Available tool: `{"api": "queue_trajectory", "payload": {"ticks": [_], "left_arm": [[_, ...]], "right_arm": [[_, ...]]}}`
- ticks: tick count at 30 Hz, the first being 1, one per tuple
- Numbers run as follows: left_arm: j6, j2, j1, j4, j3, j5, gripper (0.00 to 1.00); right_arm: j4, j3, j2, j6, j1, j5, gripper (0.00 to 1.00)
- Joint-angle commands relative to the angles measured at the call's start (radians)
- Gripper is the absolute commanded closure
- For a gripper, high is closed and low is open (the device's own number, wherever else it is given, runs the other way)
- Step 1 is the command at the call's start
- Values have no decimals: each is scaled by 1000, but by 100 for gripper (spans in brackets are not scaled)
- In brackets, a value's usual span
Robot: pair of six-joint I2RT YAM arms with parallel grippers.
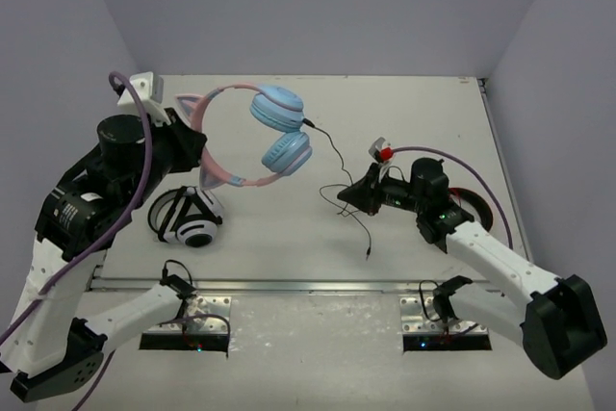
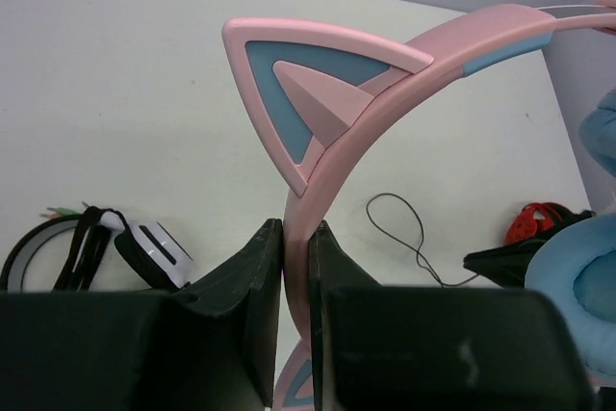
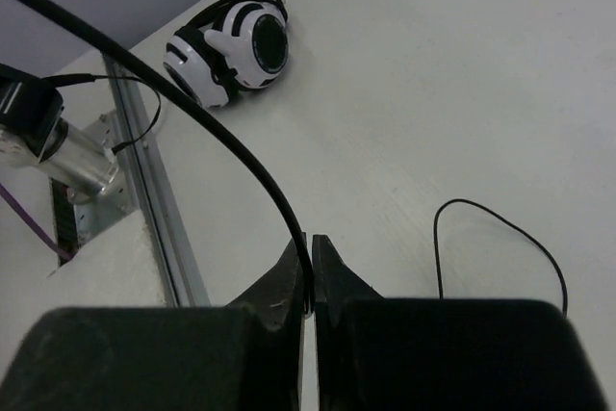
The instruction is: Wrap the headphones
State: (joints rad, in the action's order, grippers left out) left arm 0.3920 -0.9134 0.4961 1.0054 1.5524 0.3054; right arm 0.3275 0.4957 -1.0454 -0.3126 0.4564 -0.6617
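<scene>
The headphones (image 1: 241, 132) have a pink cat-ear headband, two light blue ear cups (image 1: 281, 130) and a thin black cable (image 1: 336, 149). My left gripper (image 1: 197, 146) is shut on the headband and holds the headphones above the table. In the left wrist view the jaws (image 2: 295, 228) clamp the pink band (image 2: 423, 45) just below a cat ear (image 2: 308, 93). My right gripper (image 1: 345, 197) is shut on the cable. In the right wrist view the cable (image 3: 221, 132) runs into the closed tips (image 3: 311, 243). The cable's free end trails on the table (image 1: 369, 252).
Black-and-white headphones (image 1: 188, 218) lie on the table below the left gripper, also in the right wrist view (image 3: 236, 45). Red-and-black headphones (image 1: 472, 201) lie partly hidden behind the right arm. A metal rail (image 1: 308, 286) runs along the near edge.
</scene>
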Motion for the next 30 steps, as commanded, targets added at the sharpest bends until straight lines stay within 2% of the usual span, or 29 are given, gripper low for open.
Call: {"api": "queue_trajectory", "payload": {"ticks": [1, 2, 5, 8, 10, 11, 13, 17, 21, 24, 30], "left_arm": [[24, 1, -1, -154, -29, 118, 100], [-23, -1, -1, -172, -61, 194, 100], [-123, -15, -1, -263, -227, 282, 100], [-168, -51, -1, -323, -349, 261, 99], [-223, -85, -1, -365, -391, 197, 100], [-243, -99, -1, -376, -417, 107, 100], [-289, -136, 31, -402, -434, 51, 100], [-359, -209, 174, -426, -459, 67, 100], [-430, -321, 430, -430, -459, 60, 100], [-458, -372, 539, -456, -459, -15, 100], [-447, -340, 627, -565, -451, -117, 100]], "right_arm": [[13, -42, 112, -3, 4, 166, 99], [-19, -63, 199, -2, 5, 312, 99], [-190, -24, 321, 21, 4, 617, 99], [-343, 73, 413, 105, 5, 678, 99], [-436, 200, 412, 179, 4, 666, 99], [-471, 243, 398, 200, 4, 637, 99], [-563, 369, 334, 256, 4, 574, 99], [-700, 556, 202, 305, 4, 423, 99], [-763, 623, 110, 345, 5, 369, 99], [-765, 632, 71, 337, 8, 358, 99], [-700, 548, 70, 320, 19, 346, 99]]}}
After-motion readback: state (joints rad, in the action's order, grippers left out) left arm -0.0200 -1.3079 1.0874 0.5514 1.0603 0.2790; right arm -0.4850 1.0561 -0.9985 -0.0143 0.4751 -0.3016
